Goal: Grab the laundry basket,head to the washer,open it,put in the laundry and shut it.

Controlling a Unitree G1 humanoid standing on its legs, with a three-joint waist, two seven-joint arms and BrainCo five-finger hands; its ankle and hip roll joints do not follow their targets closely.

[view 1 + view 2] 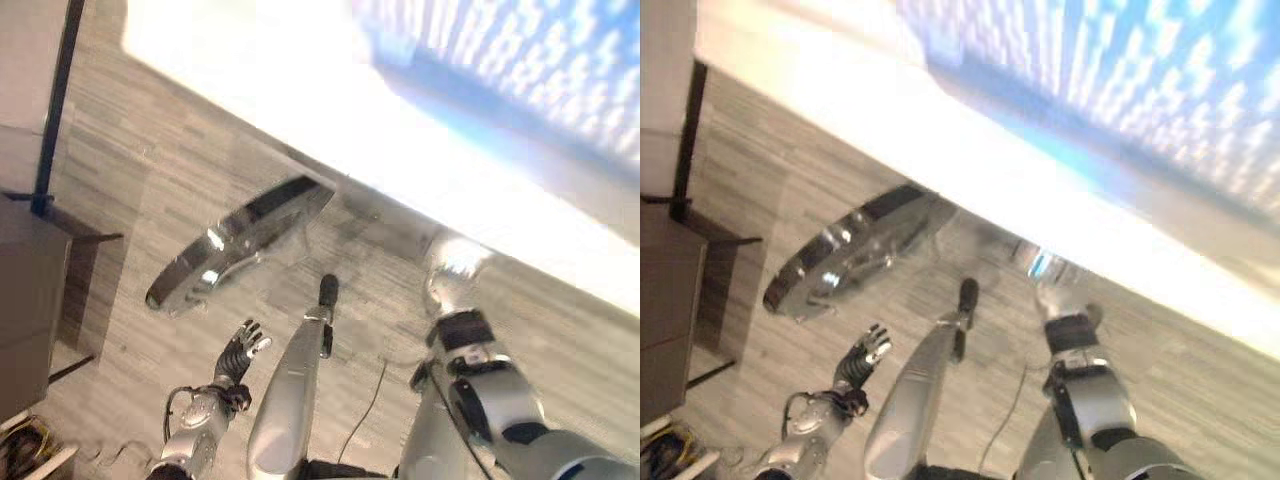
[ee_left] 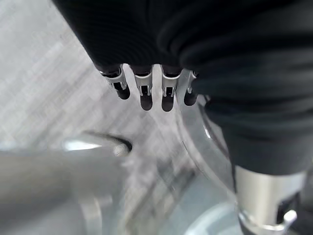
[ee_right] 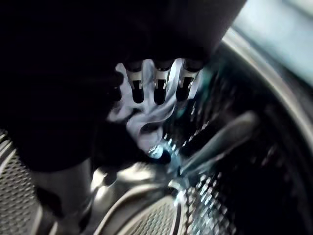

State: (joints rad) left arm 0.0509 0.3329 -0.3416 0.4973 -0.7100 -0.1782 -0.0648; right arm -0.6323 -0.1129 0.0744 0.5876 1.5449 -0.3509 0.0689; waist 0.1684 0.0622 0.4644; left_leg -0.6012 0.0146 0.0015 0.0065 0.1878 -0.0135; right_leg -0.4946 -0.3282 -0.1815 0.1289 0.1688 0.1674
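- The right hand (image 3: 151, 83) is inside the washer's perforated steel drum (image 3: 234, 196), its fingers spread open over one pale, crumpled piece of laundry (image 3: 144, 122), not gripping it.
- The left hand (image 1: 241, 352) hangs free at about seven o'clock in the head views, fingers spread loosely, holding nothing.
- One round glass washer door with a chrome rim (image 1: 235, 245) stands swung open at about ten o'clock, above the left hand.
- One white washer body (image 1: 300, 90) runs across the top, over a grey wood-grain floor (image 1: 150, 180).
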